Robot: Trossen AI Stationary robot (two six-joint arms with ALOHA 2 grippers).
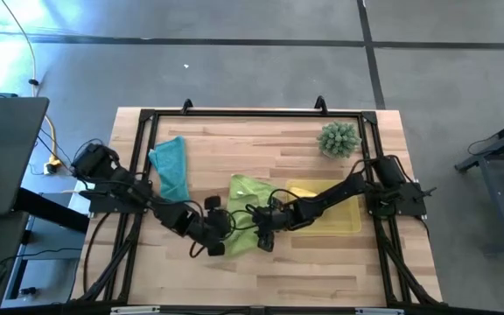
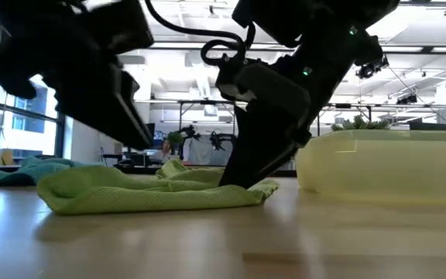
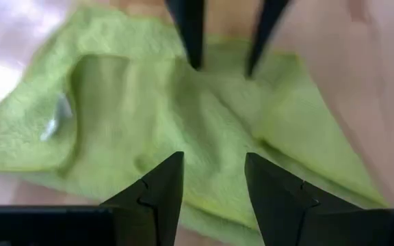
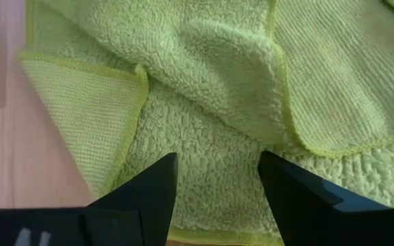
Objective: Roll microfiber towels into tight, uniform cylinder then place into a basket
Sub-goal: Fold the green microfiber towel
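The lime green towel [image 1: 245,213] [image 2: 153,194] lies crumpled and partly folded on the table's middle, with one hemmed corner folded over [image 4: 94,102]. My left gripper [image 1: 224,226] [image 3: 213,158] hangs open just above its left part. My right gripper [image 1: 263,234] [image 4: 217,157] is open and slants down onto the towel's right part [image 2: 242,182]. The teal towel [image 1: 171,166] lies bunched at the far left. The yellow basket [image 1: 344,223] [image 2: 393,167] stands right of the green towel. My right gripper comes at the green towel's right part [image 3: 221,82] slanting down from the table's right, fingers apart. Its fingertips [image 3: 195,61] reach the cloth's surface. I cannot tell whether they press on it. The towel lies slack on the table.
A spiky green plant [image 1: 339,138] stands at the far right, behind the basket. A black frame [image 1: 147,118] rims the wooden table. Bare wood shows along the near edge and in the far middle.
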